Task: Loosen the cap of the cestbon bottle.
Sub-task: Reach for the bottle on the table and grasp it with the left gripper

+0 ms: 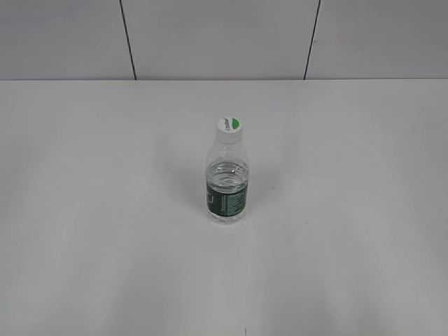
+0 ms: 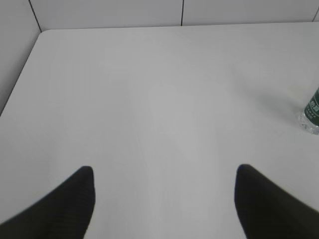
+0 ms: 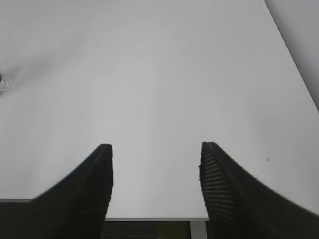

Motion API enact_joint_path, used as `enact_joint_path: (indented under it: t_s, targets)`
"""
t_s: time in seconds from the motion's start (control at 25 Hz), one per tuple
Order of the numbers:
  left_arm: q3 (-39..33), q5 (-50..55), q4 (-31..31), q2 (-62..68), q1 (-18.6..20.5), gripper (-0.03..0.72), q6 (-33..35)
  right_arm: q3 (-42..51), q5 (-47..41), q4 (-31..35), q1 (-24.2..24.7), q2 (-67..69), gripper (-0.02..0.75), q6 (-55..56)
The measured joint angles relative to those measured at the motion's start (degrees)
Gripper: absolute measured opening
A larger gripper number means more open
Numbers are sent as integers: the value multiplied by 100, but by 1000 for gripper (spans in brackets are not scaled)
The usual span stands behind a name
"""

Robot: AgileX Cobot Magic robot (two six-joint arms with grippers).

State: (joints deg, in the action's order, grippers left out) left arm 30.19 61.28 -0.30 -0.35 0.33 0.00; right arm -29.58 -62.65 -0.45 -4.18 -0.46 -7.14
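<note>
Left gripper [image 2: 164, 172], dark ribbed fingers spread wide: bare white tabletop [image 2: 149, 99] ahead and between fingers, free passage. Only obstacle: small clear plastic water bottle with dark green label band [image 2: 313, 112], far ahead-right at frame edge, well apart.

Right gripper [image 3: 156, 149], fingers apart: open table ahead; bottle base barely visible far ahead-left. White screw cap with green mark [image 1: 228, 128] unobstructed, open space all around.

No legible text on bottle [image 1: 227, 183]
</note>
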Motion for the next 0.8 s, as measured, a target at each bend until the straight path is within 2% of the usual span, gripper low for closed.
enact_joint_path:
  t_s: [0.64,0.8]
  targets:
    - [0,-12,0,0,0,528,0,0,0,0,0,0,426,0]
    - [206,-403,-11,0,0,528,0,0,0,0,0,0,426,0]
